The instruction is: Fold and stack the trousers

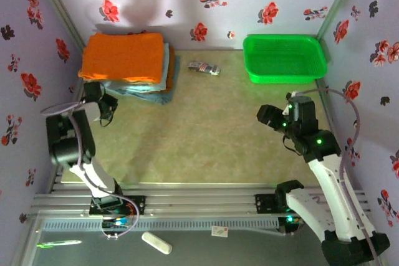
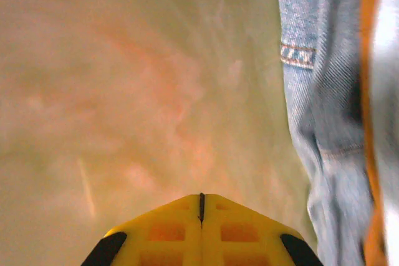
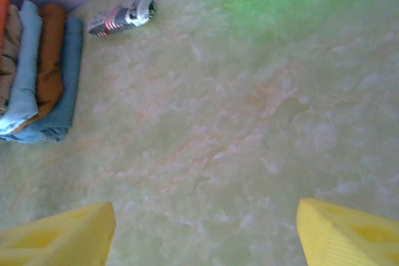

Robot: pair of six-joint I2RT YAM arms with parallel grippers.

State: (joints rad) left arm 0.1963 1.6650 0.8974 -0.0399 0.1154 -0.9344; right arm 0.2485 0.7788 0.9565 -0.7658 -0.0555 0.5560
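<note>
**Trousers on the pile.** The folded trousers (image 1: pixel 124 57), bright orange with a smooth top, lie squarely on the pile of folded cloth (image 1: pixel 148 90) at the far left corner of the worktop (image 1: pixel 206 129). The left hand (image 1: pixel 101 105), fingers together and empty, sits just beside the pile's near edge. The right hand (image 1: pixel 272 116), fingers apart and empty, hangs over bare worktop. Risk: a careless pull-back of the left arm could snag the pile's edge and drag the top fold askew.
</note>
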